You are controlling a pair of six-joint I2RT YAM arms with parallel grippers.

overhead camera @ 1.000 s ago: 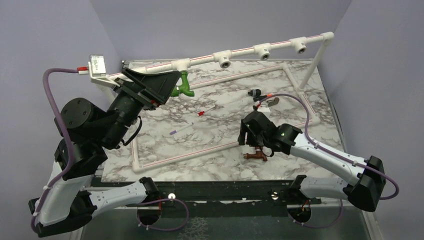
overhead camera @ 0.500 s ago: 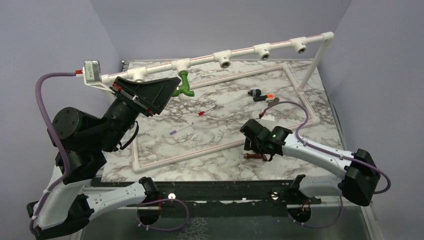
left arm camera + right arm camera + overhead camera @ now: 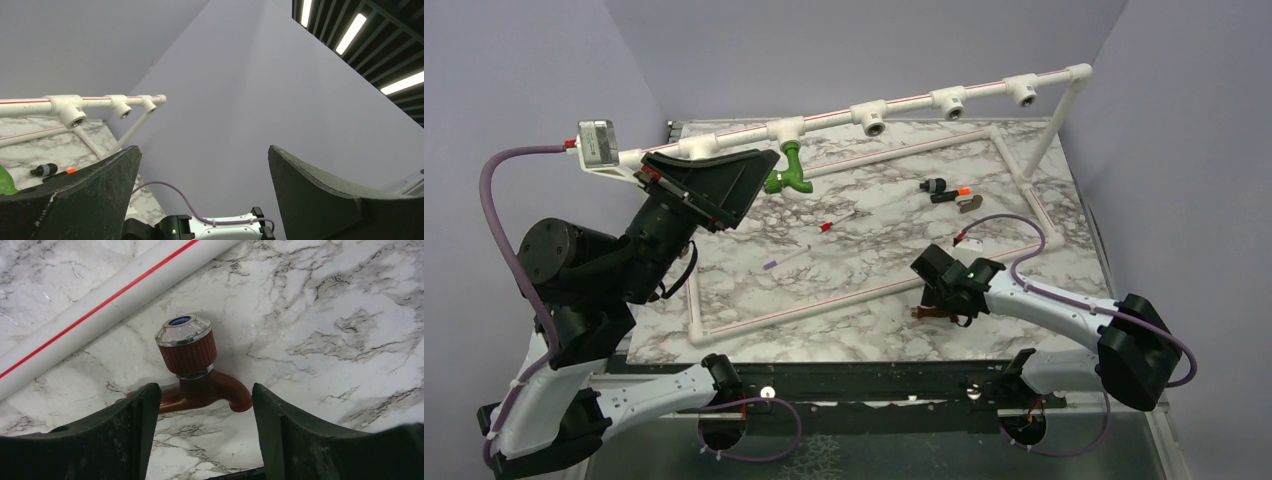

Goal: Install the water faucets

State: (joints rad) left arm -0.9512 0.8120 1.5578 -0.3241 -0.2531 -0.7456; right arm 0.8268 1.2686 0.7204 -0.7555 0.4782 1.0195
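The green faucet [image 3: 787, 172] hangs screwed into a T-fitting of the raised white pipe [image 3: 824, 120]. Just to its left, my left gripper [image 3: 749, 190] is open and empty, apart from the faucet. In the left wrist view its fingers [image 3: 85, 200] point at the wall, and only a green sliver [image 3: 4, 180] shows. The copper-coloured faucet [image 3: 200, 385] lies on the marble near the front edge. My right gripper [image 3: 205, 405] is open and low over it, one finger [image 3: 125, 435] in front of the stem and the other beside the spout. From above, the faucet [image 3: 929, 314] peeks out under that gripper [image 3: 939, 292].
Three empty T-fittings [image 3: 874, 118] [image 3: 951, 101] [image 3: 1024, 92] sit along the raised pipe. A white pipe frame [image 3: 824, 300] lies on the marble. A black piece with an orange tip [image 3: 944, 188], a small brown part [image 3: 969, 204] and two thin sticks [image 3: 834, 224] [image 3: 784, 260] lie inside it.
My right gripper has come nearer and lower over the copper-coloured faucet. The left arm has shifted only slightly and is still beside the green faucet.
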